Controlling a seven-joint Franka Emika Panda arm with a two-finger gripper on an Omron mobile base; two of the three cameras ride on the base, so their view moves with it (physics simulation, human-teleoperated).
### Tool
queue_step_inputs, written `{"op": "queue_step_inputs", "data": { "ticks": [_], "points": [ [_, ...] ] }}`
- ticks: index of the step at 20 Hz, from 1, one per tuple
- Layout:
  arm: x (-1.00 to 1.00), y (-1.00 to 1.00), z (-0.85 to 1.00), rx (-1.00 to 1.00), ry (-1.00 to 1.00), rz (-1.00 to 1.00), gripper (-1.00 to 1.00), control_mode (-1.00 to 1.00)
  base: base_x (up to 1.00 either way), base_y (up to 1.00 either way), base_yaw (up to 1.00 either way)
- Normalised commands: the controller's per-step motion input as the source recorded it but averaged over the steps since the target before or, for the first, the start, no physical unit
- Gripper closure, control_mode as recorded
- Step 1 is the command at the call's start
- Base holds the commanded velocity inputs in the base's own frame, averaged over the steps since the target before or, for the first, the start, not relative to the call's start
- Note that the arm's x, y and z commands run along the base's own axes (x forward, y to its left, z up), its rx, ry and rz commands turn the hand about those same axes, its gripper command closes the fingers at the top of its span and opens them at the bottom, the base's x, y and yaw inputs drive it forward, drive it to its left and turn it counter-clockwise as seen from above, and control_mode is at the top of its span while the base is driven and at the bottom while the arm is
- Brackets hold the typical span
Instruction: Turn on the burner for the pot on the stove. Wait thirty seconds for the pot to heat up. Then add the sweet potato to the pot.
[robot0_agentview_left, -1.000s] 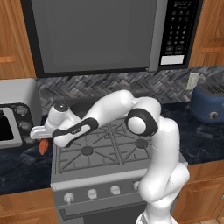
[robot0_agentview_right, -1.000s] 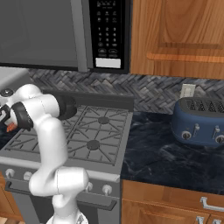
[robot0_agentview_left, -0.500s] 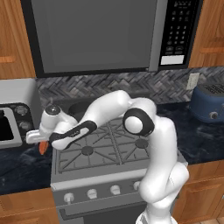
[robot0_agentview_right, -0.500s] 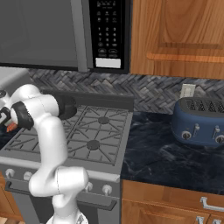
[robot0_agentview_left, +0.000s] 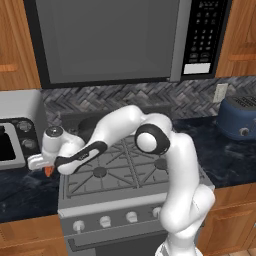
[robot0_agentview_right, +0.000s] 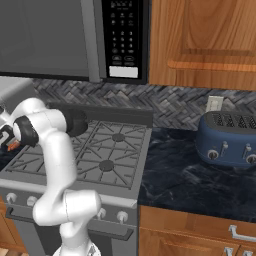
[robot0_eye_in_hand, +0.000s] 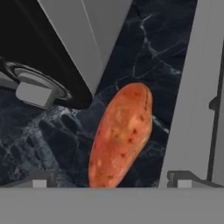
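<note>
Arm stretched left past stove (robot0_agentview_left: 125, 165), gripper (robot0_eye_in_hand: 109, 181) released, fingers straddling sweet potato (robot0_eye_in_hand: 121, 133) on counter (robot0_eye_in_hand: 52, 135)

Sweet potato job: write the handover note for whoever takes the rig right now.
Gripper: open, over the sweet potato, nothing held.
Sweet potato: lying on the dark counter just left of the stove.
Pot: on the stove's back-left burner, partly hidden by the arm.
Done: cannot tell whether the burner is on.
Left: close on the sweet potato, lift it, drop it in the pot.
</note>
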Motion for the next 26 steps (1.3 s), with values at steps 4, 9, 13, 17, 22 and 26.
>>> {"op": "queue_step_inputs", "data": {
  "ticks": [4, 9, 13, 17, 22, 26],
  "points": [
    [0.08, 0.17, -0.15, -0.09, 0.0, 0.0, -1.0, -1.0, 0.0, 0.0, 0.0],
    [0.08, 0.13, -0.22, -0.12, 0.0, 0.0, -1.0, -1.0, 0.0, 0.0, 0.0],
    [0.09, 0.0, -0.27, -0.13, -0.02, 0.0, -1.0, -1.0, 0.0, 0.0, 0.0],
    [0.12, 0.0, -0.22, -0.05, -0.06, 0.0, -1.0, -1.0, 0.0, 0.0, 0.0],
    [0.02, 0.0, -0.18, 0.0, -0.06, 0.0, 1.0, -1.0, 0.0, 0.0, 0.0],
    [0.0, 0.0, 0.0, 0.0, 0.0, 0.0, 1.0, -1.0, 0.0, 0.0, 0.0]
  ]
}}
